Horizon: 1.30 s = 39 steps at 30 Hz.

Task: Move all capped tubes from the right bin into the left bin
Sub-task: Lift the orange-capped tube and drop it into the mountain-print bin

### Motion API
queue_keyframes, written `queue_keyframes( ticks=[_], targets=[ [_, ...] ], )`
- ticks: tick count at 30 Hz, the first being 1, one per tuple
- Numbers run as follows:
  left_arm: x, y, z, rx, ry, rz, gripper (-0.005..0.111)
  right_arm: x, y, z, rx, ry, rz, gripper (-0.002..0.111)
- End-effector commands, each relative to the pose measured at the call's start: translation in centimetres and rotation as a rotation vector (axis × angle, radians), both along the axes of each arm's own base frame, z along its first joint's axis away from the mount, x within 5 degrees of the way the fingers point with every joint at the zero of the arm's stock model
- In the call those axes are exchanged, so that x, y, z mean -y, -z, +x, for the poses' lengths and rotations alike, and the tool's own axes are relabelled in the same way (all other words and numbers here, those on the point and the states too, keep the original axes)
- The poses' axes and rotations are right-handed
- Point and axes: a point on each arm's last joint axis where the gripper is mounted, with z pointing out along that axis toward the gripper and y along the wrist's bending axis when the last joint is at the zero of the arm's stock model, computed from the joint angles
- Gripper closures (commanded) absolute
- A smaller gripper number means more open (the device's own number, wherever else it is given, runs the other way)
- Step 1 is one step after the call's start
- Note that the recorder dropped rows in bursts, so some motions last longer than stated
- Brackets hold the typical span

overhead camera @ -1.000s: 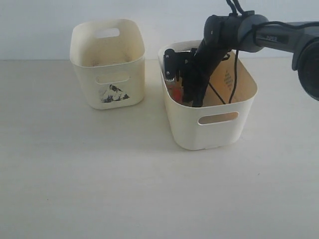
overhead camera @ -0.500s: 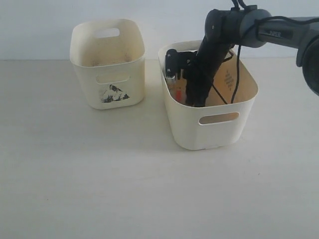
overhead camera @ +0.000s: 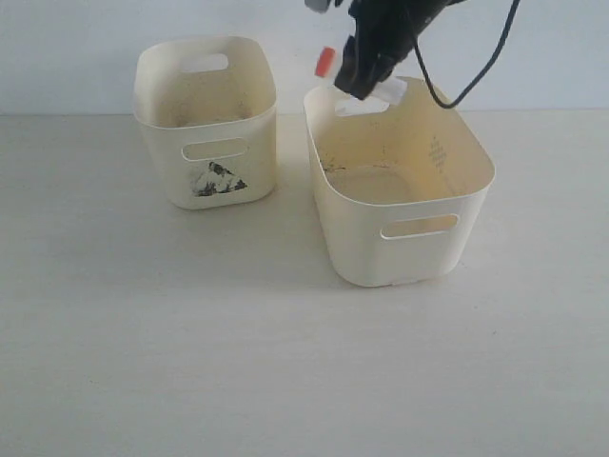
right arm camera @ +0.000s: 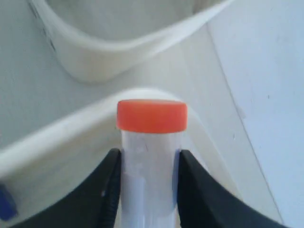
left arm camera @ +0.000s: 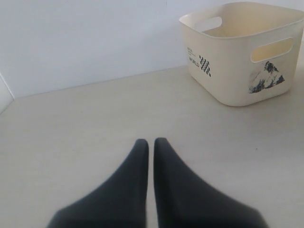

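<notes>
My right gripper hangs above the back left corner of the right bin. Its jaws are closed narrow on one capped tube, gripping the clear body just below the orange cap, which pokes out past the tips. The left bin stands just beside the right one. The tube is up near the gap between them, not yet over the left bin.

I judge the tube to be very light, stiff and smooth, so it could slip or swivel between the pads if I swing fast. The body under the cap looks like the right place to hold it, and it seems tough enough for this squeeze.

My left gripper sits low over the table, jaws closed together on nothing.

As for writing, the left bin carries the word WORLD beside a small checkered patch, with a finer line above that I cannot read, and a black mountain picture under the handle slot. Faint print on the right bin's far wall is too small to read. A speck of blue at the edge of the right wrist view may be another cap; I cannot tell
</notes>
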Motion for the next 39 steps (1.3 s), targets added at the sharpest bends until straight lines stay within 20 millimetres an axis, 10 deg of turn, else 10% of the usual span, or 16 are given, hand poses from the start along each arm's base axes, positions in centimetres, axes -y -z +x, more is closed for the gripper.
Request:
queue_keyframes(
  ticks=[1,9,23,39],
  targets=[
    [0.0,-0.2,0.0,0.012,0.001,-0.017,0.102,-1.2,-3.2,-0.7,0.013,0.055,0.268,0.108],
    [0.0,-0.2,0.0,0.012,0.001,-0.017,0.102,-1.5,-3.2,1.1,0.044,0.16,0.55,0.108],
    [0.0,-0.2,0.0,0.014,0.002,-0.017,0.102,-1.6,2.5,4.1,-0.134,-0.027,1.149,0.108],
    [0.0,-0.2,0.0,0.012,0.001,-0.017,0.102,-4.3,4.4,4.7,-0.159,0.114,1.147,0.108]
  ],
)
